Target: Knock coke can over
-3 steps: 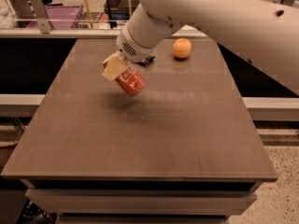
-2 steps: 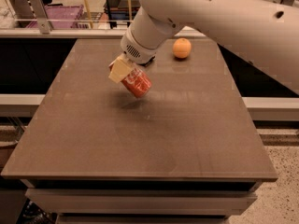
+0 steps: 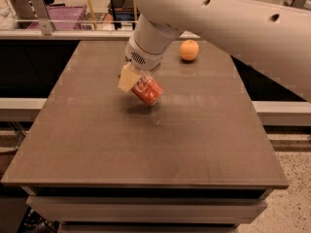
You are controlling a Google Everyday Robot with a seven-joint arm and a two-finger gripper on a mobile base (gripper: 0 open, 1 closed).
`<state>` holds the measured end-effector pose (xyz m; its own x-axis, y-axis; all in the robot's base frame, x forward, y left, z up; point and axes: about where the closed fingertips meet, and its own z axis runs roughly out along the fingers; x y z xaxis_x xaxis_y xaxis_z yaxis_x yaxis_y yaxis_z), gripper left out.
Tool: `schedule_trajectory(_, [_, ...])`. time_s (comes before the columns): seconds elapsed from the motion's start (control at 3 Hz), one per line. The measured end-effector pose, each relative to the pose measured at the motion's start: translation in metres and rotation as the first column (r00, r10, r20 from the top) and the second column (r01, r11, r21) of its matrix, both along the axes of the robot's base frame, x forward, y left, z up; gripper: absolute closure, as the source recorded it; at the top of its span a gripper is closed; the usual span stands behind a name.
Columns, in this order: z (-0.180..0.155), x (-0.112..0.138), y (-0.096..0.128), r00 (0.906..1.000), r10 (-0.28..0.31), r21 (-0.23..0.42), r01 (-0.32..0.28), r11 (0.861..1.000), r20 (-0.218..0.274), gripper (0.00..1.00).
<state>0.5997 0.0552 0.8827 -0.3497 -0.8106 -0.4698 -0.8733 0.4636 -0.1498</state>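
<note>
The coke can (image 3: 148,91) is red with white script. It hangs tilted over the middle of the brown table (image 3: 146,144), its lower end close to the surface with a shadow beneath it. My gripper (image 3: 135,80) comes down from the big white arm and is shut on the can's upper end. One cream-coloured finger (image 3: 127,77) shows on the can's left side; the other finger is hidden behind the can.
A round orange fruit (image 3: 189,50) lies on the table's far right part, behind the arm. The white arm (image 3: 228,18) spans the upper right of the view. Beyond the far edge are a rail and a purple bin (image 3: 58,13).
The gripper has carried the tilted can a little to the right and slightly lower toward the table. The orange has not moved.
</note>
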Motion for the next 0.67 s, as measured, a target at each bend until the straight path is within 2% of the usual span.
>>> schedule_trajectory(0.33, [-0.009, -0.001, 0.016, 0.9990, 0.044, -0.006, -0.044, 0.999, -0.009, 1.00])
schedule_trajectory(0.67, [-0.019, -0.003, 0.043, 0.9930, 0.118, 0.033, -0.118, 0.993, -0.010, 1.00])
